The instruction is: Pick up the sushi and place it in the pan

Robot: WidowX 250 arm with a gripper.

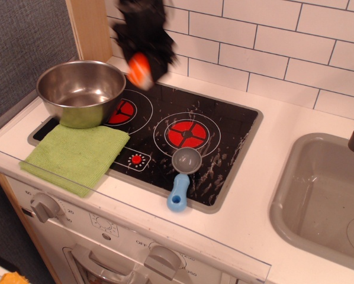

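A soft green cloth (76,154) with a nubbly microfibre weave lies folded at the left, partly on the white counter (272,195) and partly over the near-left corner of the glossy black stovetop (224,148). Just behind it, touching its far edge, stands the pan (80,92), a deep round bowl of shiny stainless steel with smooth curved walls and a bright rim; its inside shows only reflections.

Right of the pan's rim and raised above the stovetop's back-left area, the black gripper (142,62) appears heavily motion-blurred. The sushi (139,69) sits at its lower end as an orange-and-pale smear, clear of the surface and just beside the pan, not over its opening. The jaws appear closed around the sushi, though blur hides their edges.

Further right, the stovetop carries red printed burner rings and whitish scuffs. A small grey scoop (186,160) with a rounded bowl rests near the front edge, its chunky blue plastic handle (178,194) pointing toward the front. At the far right a matte grey moulded sink (319,195) is sunk into the counter, below white glossy tiles (272,53).
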